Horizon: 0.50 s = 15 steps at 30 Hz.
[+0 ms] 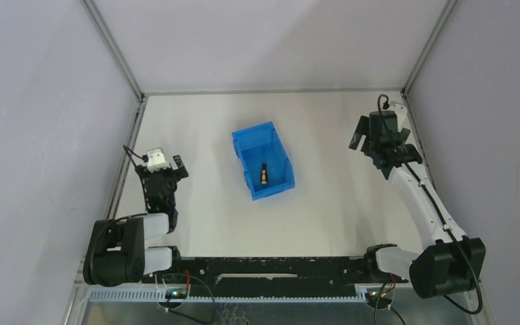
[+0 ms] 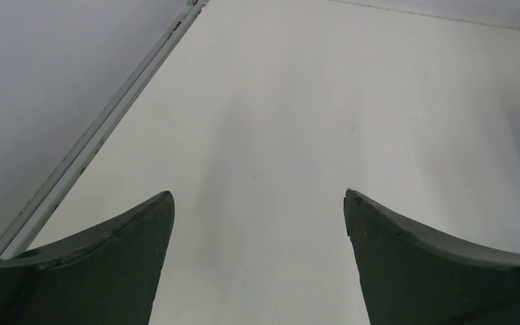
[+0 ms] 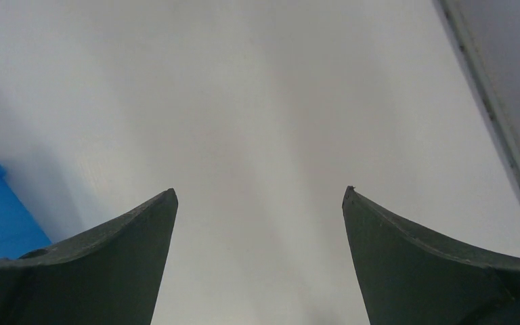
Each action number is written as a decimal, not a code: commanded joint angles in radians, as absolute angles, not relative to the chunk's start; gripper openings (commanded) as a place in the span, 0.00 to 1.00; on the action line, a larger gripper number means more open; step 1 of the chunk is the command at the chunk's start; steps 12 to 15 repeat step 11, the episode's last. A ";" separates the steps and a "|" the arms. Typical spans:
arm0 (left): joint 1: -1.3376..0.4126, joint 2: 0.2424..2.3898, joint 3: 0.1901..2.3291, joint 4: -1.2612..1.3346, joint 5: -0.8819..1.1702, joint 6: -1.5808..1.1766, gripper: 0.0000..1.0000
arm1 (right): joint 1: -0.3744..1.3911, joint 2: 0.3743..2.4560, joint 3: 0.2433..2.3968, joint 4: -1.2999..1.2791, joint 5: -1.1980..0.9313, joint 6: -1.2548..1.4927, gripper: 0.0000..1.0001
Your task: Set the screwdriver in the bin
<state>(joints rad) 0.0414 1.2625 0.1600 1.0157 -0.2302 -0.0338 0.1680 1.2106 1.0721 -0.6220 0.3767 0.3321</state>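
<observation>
The blue bin [image 1: 281, 157] stands at the middle of the table. The screwdriver [image 1: 264, 174], with its yellow-orange and black handle, lies on the bin's floor. My right gripper [image 1: 360, 139] hovers well to the right of the bin, near the right wall. In the right wrist view the right gripper [image 3: 259, 193] is open with only bare table between its fingers, and a corner of the bin [image 3: 0, 210] shows at the left edge. My left gripper [image 1: 164, 162] sits left of the bin. In the left wrist view the left gripper [image 2: 258, 195] is open and empty.
Grey enclosure walls ring the white table. A metal rail [image 1: 125, 162] runs along the left edge and another rail [image 3: 494, 115] runs along the right edge. The arm bases sit on a black bar [image 1: 271, 267] at the near edge.
</observation>
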 commanded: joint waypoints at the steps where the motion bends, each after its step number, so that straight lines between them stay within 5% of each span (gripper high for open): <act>1: 0.039 1.256 0.195 1.049 -0.226 -0.018 1.00 | 0.125 1.149 1.047 -0.573 0.346 0.230 1.00; 15: 0.041 1.256 0.193 1.049 -0.226 -0.018 1.00 | 0.077 1.103 1.029 -0.555 0.315 0.226 1.00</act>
